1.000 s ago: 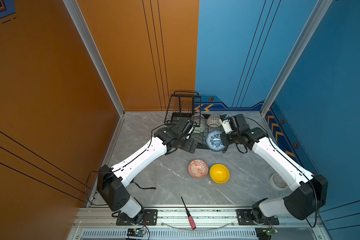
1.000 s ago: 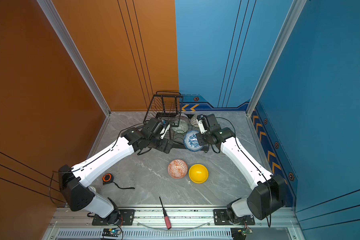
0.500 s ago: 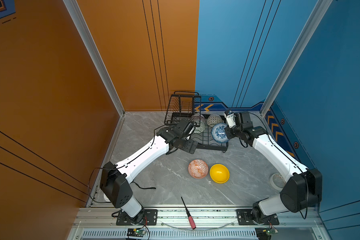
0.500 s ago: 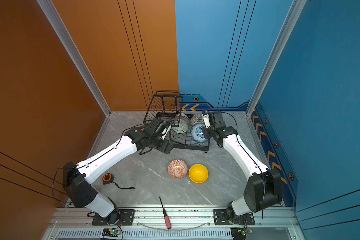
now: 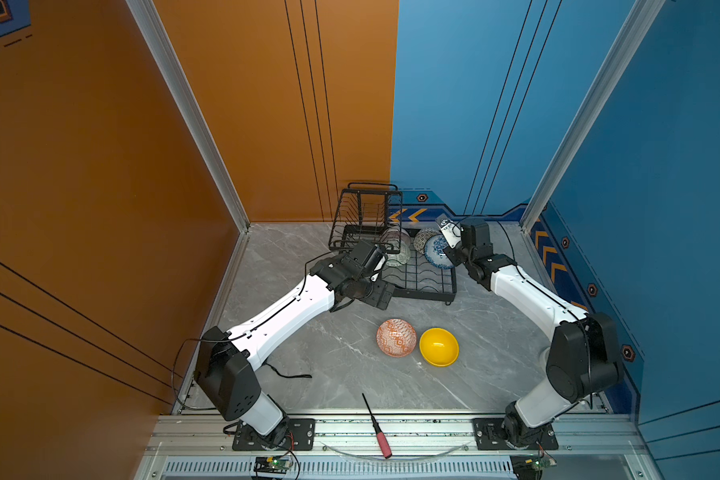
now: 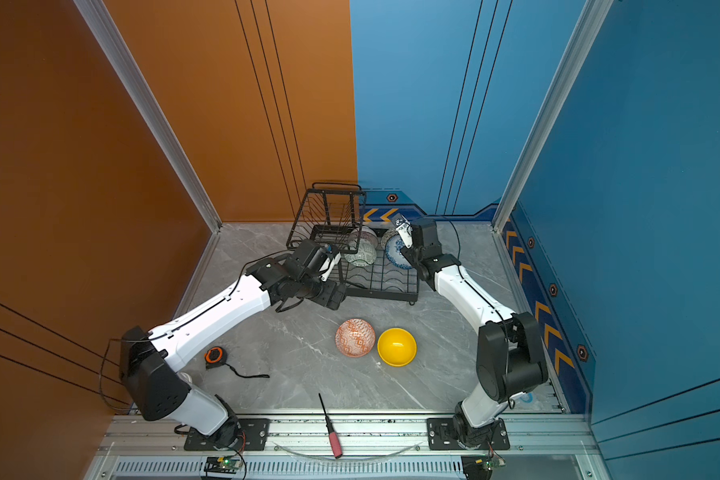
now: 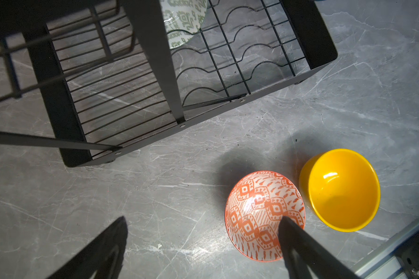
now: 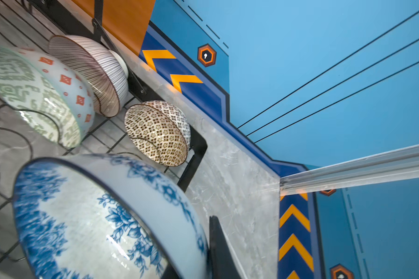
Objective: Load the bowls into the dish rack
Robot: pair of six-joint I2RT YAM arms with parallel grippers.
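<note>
You have the grey marble desk (image 5: 341,374) carrying the black wire rack (image 5: 422,296) at its far side, with the raised basket toward the orange wall. Your left tool (image 7: 203,218) hangs over the desk by the rack's near corner, fingers spread wide and holding nothing. Your right tool (image 8: 207,241) is pinched on the rim of the blue flowered bowl (image 8: 94,217), which is tilted on edge over the rack's slotted base. You cannot tell whether it rests on the wires.

Three more stand on edge in the rack: the green patterned bowl (image 8: 34,96), the striped bowl (image 8: 92,70) and the dotted bowl (image 8: 157,135). The orange bowl (image 5: 396,337) and yellow bowl (image 5: 439,347) sit upright just beside each other on the desk, apart from the rack. A screwdriver (image 5: 377,426) lies at the front edge, and a tape measure (image 6: 214,356) lies near your left arm.
</note>
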